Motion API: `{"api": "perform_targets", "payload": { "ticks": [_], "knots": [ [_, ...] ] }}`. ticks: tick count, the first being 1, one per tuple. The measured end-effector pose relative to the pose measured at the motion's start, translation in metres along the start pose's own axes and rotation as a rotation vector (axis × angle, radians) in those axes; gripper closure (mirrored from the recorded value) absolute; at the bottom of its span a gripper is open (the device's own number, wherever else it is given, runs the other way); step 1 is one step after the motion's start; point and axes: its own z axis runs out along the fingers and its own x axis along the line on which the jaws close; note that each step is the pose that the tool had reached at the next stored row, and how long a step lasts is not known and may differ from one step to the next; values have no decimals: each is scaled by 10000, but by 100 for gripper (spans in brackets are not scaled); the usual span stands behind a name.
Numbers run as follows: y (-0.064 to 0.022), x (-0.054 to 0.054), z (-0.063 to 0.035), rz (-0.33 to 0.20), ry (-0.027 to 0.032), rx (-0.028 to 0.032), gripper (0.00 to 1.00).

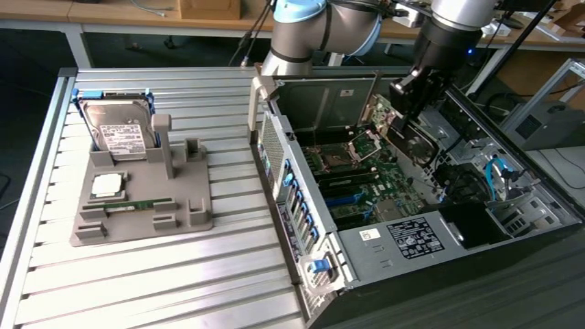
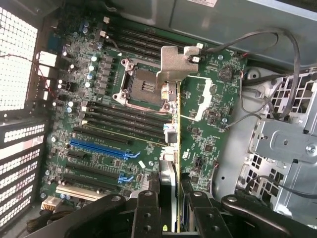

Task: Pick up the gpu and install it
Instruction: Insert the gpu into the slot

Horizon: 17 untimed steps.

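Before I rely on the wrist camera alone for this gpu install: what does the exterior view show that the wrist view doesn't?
Exterior view adds: the gray holder on the slatted table, with the hard drive and memory stick sitting in it, and the arm reaching down into the computer case.
Wrist view adds: the gripper shut on the gpu, held edge-on, its silver bracket at the far end.
Both: the green motherboard and its CPU socket.

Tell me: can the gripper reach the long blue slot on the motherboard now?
Probably yes: the gripper, holding the gpu, hangs over the open case, and nothing covers the blue slot.
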Motion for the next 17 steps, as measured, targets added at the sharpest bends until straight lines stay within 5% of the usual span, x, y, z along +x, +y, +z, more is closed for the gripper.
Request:
{"api": "perform_targets", "payload": {
  "ticks": [8,17],
  "knots": [
    [0,0,1,-235,-12,-6,73],
    [0,0,6,-1528,-75,-37,73]
  ]
}}
